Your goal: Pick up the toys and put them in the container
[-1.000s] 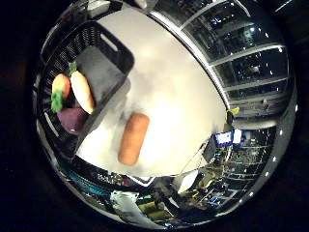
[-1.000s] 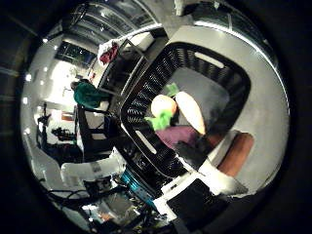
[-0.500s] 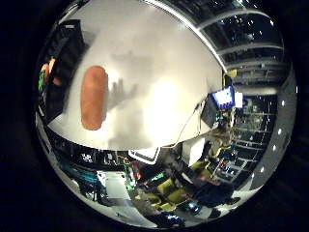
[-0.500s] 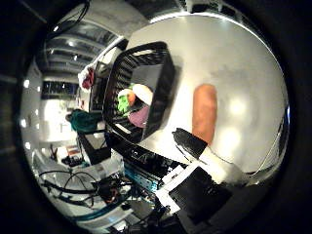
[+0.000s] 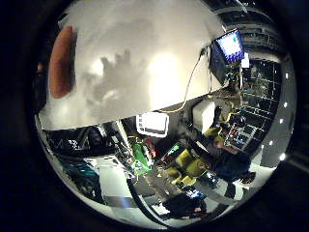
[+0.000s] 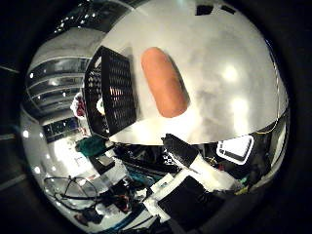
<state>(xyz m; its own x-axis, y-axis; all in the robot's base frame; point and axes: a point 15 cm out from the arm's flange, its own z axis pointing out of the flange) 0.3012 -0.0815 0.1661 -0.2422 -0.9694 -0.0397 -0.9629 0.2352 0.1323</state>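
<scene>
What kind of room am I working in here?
Probably a robotics lab or workshop: a white table holding a black basket and an orange toy, with a lit monitor and cluttered equipment around.

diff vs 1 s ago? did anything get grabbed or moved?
Only the camera moved: the hand swung off the black basket and out over the white table, toward the orange sausage toy. Nothing was grabbed or released. The sausage toy lies where it did, on the table beside the basket, and the other toys are still inside the basket.
</scene>
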